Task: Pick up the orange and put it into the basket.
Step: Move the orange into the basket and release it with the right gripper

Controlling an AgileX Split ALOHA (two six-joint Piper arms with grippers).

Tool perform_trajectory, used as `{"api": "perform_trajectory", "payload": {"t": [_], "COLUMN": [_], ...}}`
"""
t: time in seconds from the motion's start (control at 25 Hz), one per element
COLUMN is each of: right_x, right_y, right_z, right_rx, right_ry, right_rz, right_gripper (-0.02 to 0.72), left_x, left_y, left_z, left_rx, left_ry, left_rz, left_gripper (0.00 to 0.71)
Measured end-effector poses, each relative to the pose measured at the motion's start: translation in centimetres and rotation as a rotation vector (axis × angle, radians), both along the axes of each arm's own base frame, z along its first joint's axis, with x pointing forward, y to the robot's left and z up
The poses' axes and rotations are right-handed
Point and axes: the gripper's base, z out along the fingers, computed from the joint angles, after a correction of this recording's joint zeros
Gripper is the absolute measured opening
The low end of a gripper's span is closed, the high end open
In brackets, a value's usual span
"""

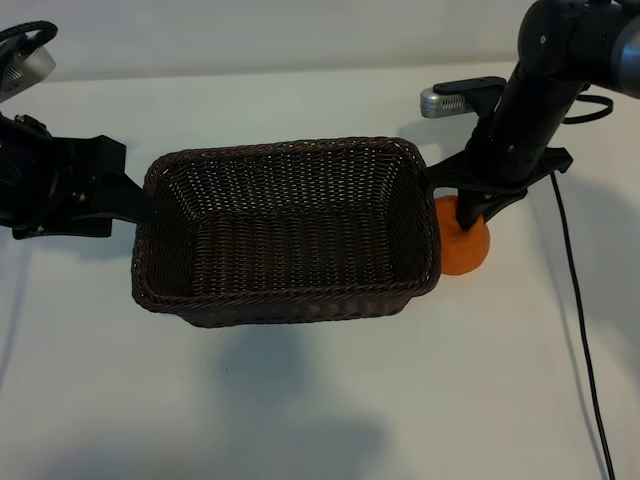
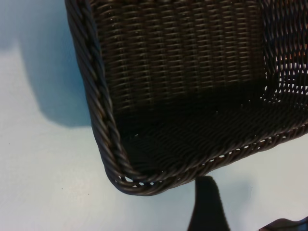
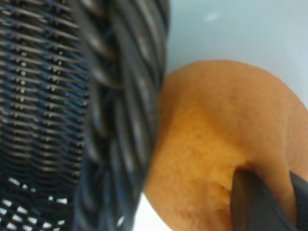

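Observation:
The orange (image 1: 466, 252) rests on the white table, touching the right end of the dark brown wicker basket (image 1: 290, 147). My right gripper (image 1: 468, 212) comes down on the top of the orange and is shut on it. In the right wrist view one dark finger (image 3: 252, 202) presses into the orange (image 3: 216, 139) beside the braided rim (image 3: 125, 96). My left gripper (image 1: 140, 205) stands open at the basket's left end. There, one of its fingers (image 2: 207, 207) shows just outside the basket's corner (image 2: 130, 178). The basket holds nothing.
A grey camera is mounted on my right arm. A black cable (image 1: 580, 300) trails down the table's right side. The metal thing at the far left is the camera mounted on my left arm.

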Motion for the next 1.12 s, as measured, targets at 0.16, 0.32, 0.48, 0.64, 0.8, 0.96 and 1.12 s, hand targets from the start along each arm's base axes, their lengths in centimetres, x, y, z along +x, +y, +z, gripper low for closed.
{"api": "perform_trajectory", "payload": {"t": [0.16, 0.32, 0.48, 0.64, 0.8, 0.96, 1.12], "right_x": [0.5, 1.0, 0.8, 0.4, 0.0, -0.9, -1.9], "right_y": [0.0, -0.3, -0.7, -0.8, -0.9, -1.0, -1.2], "right_z": [1.3, 2.4, 3.2, 4.4, 6.1, 8.6, 11.6], "right_rx": [-0.017, -0.053, -0.094, -0.098, -0.091, -0.085, -0.074], "right_ry": [0.007, -0.002, -0.005, -0.018, -0.054, -0.098, -0.164], "right_rz": [0.026, 0.035, 0.037, 0.037, 0.036, 0.036, 0.034], "right_gripper": [0.108, 0.108, 0.108, 0.108, 0.108, 0.108, 0.108], "left_x": [0.0, 0.0, 0.0, 0.0, 0.0, 0.0, 0.0], "left_y": [0.0, 0.0, 0.0, 0.0, 0.0, 0.0, 0.0], "left_z": [0.0, 0.0, 0.0, 0.0, 0.0, 0.0, 0.0], "left_rx": [0.000, -0.001, -0.001, -0.001, 0.000, 0.000, 0.000], "left_ry": [0.000, 0.000, -0.002, -0.003, -0.003, -0.005, -0.005], "left_rz": [0.000, 0.000, 0.001, 0.002, 0.002, -0.002, 0.000], "left_gripper": [0.525, 0.525, 0.525, 0.525, 0.525, 0.525, 0.525]}}
